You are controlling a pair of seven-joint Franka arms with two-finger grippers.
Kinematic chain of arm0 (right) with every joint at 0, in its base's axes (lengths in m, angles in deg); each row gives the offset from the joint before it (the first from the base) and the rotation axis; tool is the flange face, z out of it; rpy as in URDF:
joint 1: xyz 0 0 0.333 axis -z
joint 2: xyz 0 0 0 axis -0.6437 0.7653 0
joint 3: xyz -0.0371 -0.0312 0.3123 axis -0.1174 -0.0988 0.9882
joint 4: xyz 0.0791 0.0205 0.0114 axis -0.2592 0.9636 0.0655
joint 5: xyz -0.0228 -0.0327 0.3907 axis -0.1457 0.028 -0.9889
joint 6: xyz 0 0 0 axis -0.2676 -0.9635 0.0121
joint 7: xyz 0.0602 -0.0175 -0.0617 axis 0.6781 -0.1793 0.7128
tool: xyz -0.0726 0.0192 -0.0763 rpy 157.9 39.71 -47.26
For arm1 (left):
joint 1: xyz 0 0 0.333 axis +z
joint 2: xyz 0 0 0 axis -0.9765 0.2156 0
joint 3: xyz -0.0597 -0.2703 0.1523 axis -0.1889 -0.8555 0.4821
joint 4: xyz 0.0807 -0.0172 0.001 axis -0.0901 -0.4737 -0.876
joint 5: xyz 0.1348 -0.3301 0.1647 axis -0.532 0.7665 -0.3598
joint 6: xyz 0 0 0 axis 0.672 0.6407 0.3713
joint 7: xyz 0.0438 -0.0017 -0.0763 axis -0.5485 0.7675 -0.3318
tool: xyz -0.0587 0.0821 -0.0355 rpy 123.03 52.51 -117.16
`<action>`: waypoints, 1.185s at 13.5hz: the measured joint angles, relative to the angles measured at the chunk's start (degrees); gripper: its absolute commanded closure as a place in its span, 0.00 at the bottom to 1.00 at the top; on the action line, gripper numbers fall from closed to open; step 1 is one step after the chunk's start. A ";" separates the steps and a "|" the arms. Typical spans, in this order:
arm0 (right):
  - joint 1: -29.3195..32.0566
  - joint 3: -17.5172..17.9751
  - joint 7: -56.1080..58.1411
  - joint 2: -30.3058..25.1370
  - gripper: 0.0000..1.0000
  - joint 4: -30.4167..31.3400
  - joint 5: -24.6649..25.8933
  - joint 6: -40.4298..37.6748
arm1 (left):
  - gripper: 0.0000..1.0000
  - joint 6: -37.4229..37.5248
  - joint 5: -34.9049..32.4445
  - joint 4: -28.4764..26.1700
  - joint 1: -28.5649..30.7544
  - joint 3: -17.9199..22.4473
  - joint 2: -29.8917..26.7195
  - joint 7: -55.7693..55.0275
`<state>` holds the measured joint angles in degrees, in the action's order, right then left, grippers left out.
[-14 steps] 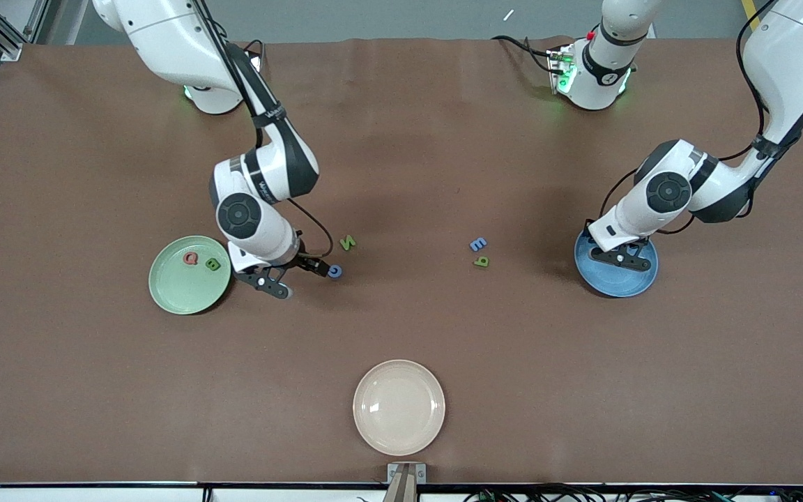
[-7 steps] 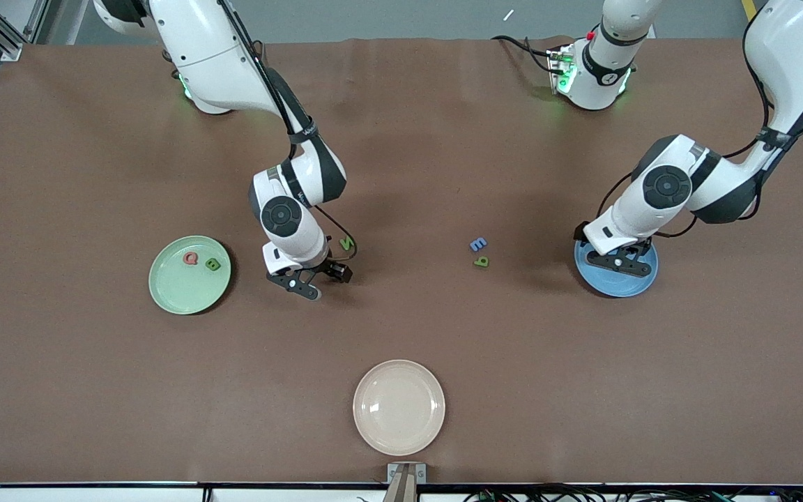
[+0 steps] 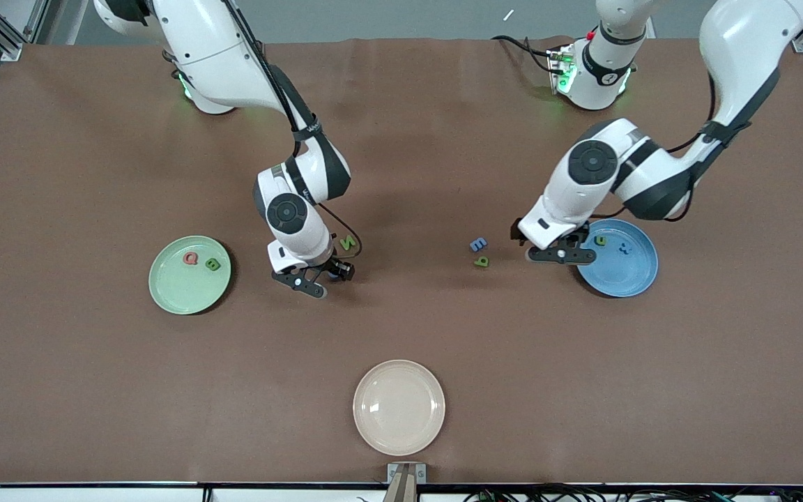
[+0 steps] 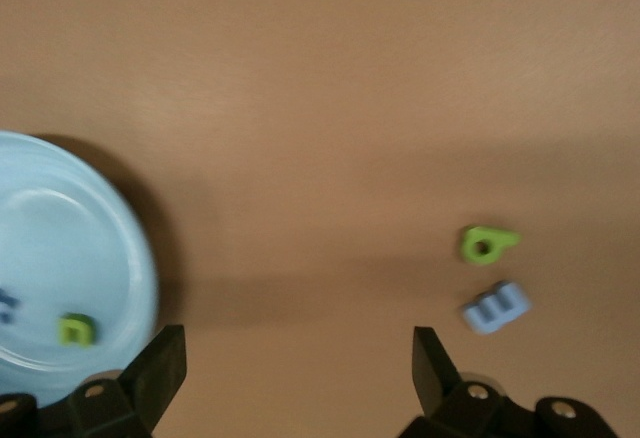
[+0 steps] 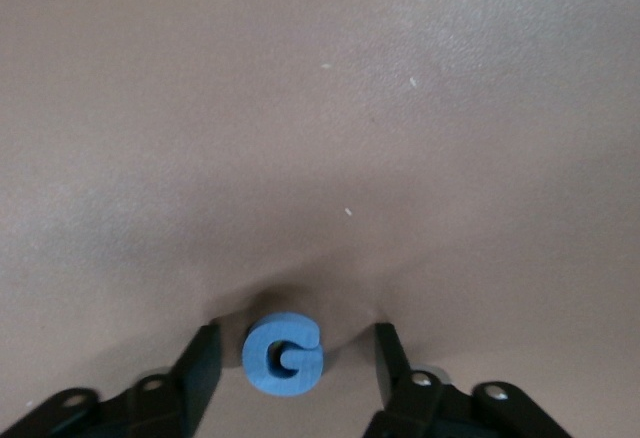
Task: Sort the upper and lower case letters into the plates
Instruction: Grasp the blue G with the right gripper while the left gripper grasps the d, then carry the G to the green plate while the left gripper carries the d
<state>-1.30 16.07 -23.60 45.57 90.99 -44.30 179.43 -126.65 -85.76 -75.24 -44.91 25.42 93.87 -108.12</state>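
A blue G (image 5: 283, 355) lies flat on the table between the fingers of my right gripper (image 5: 292, 358), which is open with a gap on each side of the letter. In the front view that gripper (image 3: 325, 279) is low beside a green N (image 3: 348, 243). The pale green plate (image 3: 164, 293) holds a red Q (image 3: 191, 259) and a green B (image 3: 212, 264). My left gripper (image 3: 560, 252) is open and empty by the rim of the blue plate (image 3: 624, 279), which holds a green n (image 3: 601, 240) and a blue x (image 3: 625, 247). A blue m (image 3: 477, 244) and a green q (image 3: 481, 261) lie close by on the table.
A cream-white plate (image 3: 399, 406) stands near the table's front edge, nearer to the front camera than everything else. In the left wrist view the blue plate (image 4: 60, 288) shows beside one finger, and the green q (image 4: 487, 244) and blue m (image 4: 495, 306) lie past the other.
My left gripper opened, left the green n in the blue plate and moved off it toward the m and q. My right gripper moved over the blue G and its fingers have narrowed.
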 measured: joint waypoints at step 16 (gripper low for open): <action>14.51 -3.50 21.95 -10.60 1.00 -1.20 0.07 -18.60 | 0.23 -3.49 -0.02 13.80 -29.25 21.57 12.87 -14.90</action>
<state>13.21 12.57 -1.65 34.97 89.78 -44.23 160.84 -130.14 -85.79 -61.44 -74.16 46.99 106.74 -123.02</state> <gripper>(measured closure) 0.661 0.159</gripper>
